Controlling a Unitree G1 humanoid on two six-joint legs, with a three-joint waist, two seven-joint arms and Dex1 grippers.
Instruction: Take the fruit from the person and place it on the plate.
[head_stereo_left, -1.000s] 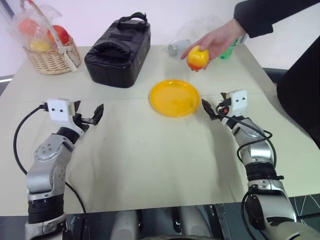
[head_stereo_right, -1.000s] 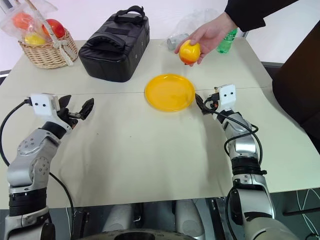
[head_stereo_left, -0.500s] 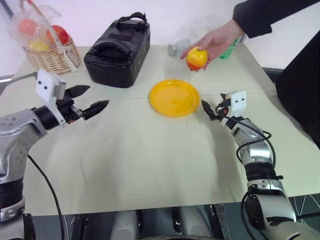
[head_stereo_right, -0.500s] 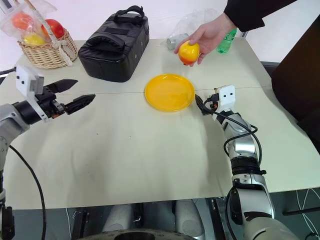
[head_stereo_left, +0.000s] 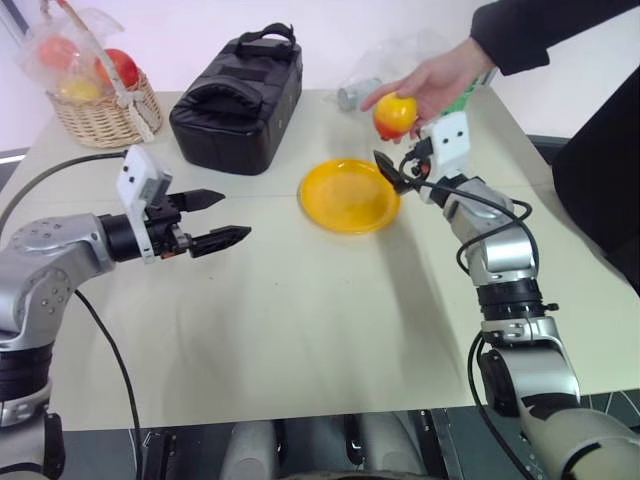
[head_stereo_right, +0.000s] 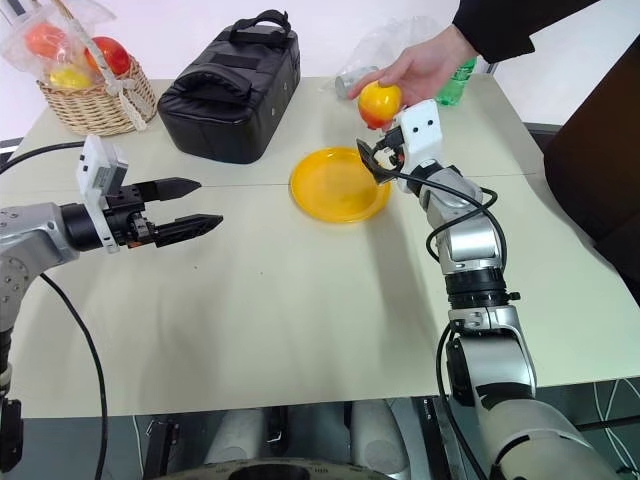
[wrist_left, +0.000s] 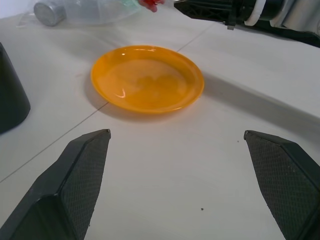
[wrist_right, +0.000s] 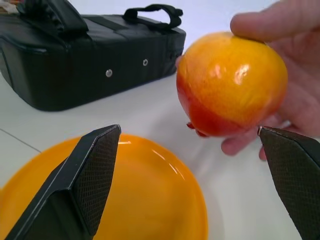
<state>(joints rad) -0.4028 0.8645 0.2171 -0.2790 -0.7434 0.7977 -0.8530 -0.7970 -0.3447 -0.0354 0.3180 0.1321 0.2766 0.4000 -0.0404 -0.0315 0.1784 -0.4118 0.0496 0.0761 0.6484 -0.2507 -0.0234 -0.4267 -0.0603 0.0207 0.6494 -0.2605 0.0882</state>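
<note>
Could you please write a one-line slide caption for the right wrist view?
Open right gripper approaches the yellow-red fruit held out in the person's hand, above the orange plate.

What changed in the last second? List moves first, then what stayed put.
The right gripper rose from the table beside the plate up toward the fruit in the person's hand, fingers open, nothing gripped yet. The left gripper lifted and reached forward toward the plate, also open. Fruit, hand, plate, bag and basket stayed put.
</note>
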